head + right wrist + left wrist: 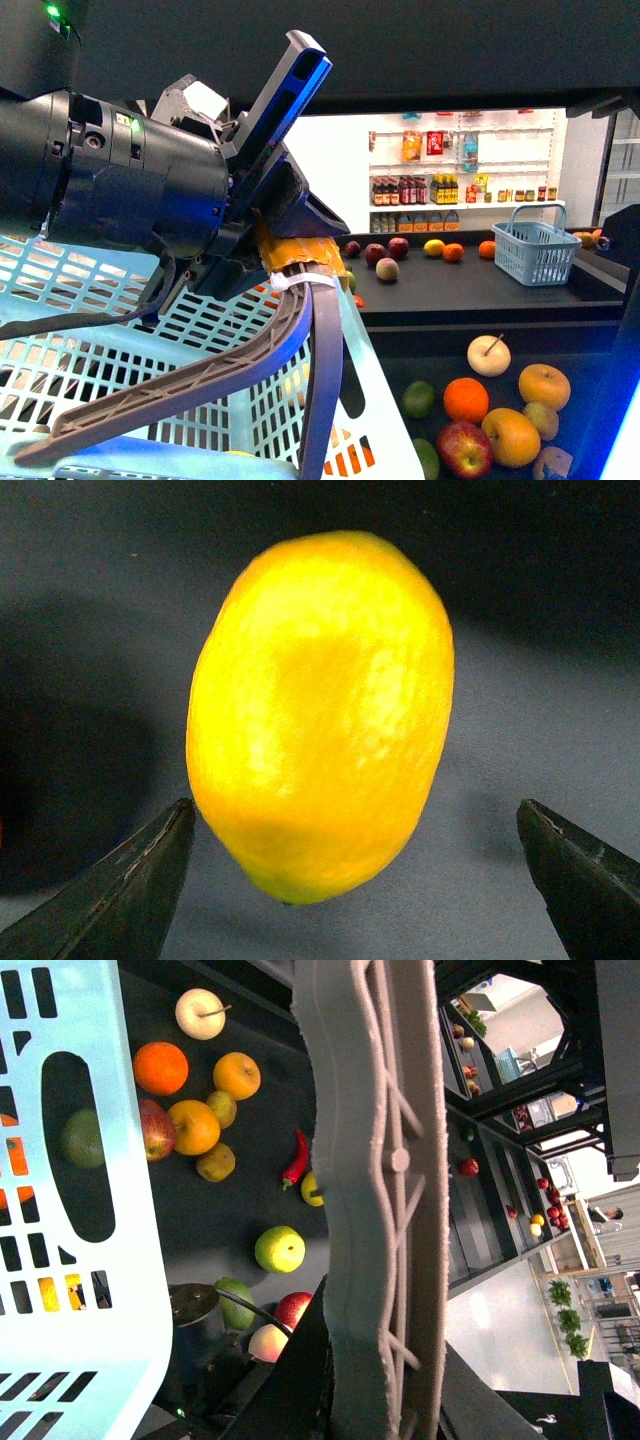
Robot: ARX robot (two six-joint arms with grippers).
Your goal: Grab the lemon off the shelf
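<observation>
The lemon [320, 715], bright yellow and oval, fills the right wrist view and lies on a dark shelf tier [540, 690]. My right gripper [355, 815] is open, with one dark fingertip on each side of the lemon's near end; neither touches it. This gripper does not show in the front view. My left gripper [372, 1000] holds the grey ribbed handle of a light blue basket [110, 330]. The black shelf [480, 300] stands ahead with fruit on two tiers.
The lower tier holds oranges [465, 399], apples [463, 448], a pale pear [489, 356] and a red chilli [295, 1160]. A small blue basket [537, 250] stands on the upper tier beside more fruit. White shop shelves [450, 170] of bottles are behind.
</observation>
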